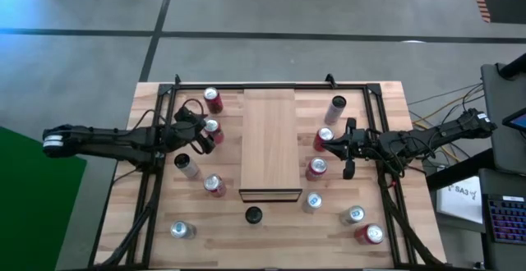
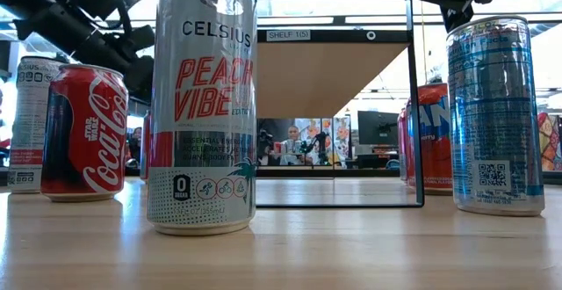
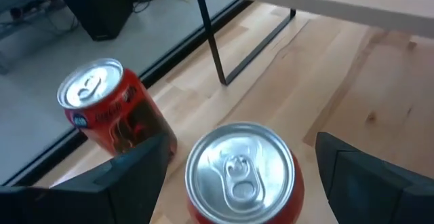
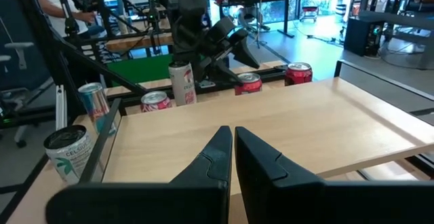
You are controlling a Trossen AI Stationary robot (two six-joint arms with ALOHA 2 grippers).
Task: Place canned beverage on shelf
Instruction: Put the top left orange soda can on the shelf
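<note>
The left gripper [image 1: 209, 133] was held with its fingers [image 3: 135, 173] spread wide on either side of a red can [image 3: 242, 176], near the shelf's [image 1: 269, 140] left edge; no contact with the can wall could be made out, so the can was judged not yet gripped. A second red can [image 3: 112, 112] stood just beside it. The right gripper [image 4: 232, 149] was pinched fully closed on nothing, hanging just to the right of the shelf, whose board was bare. The can was judged rigid but thin-walled, smooth and likely slippery, heavy if full. It was best taken around mid-body, upright, with moderate squeeze so that denting was avoided.
</note>
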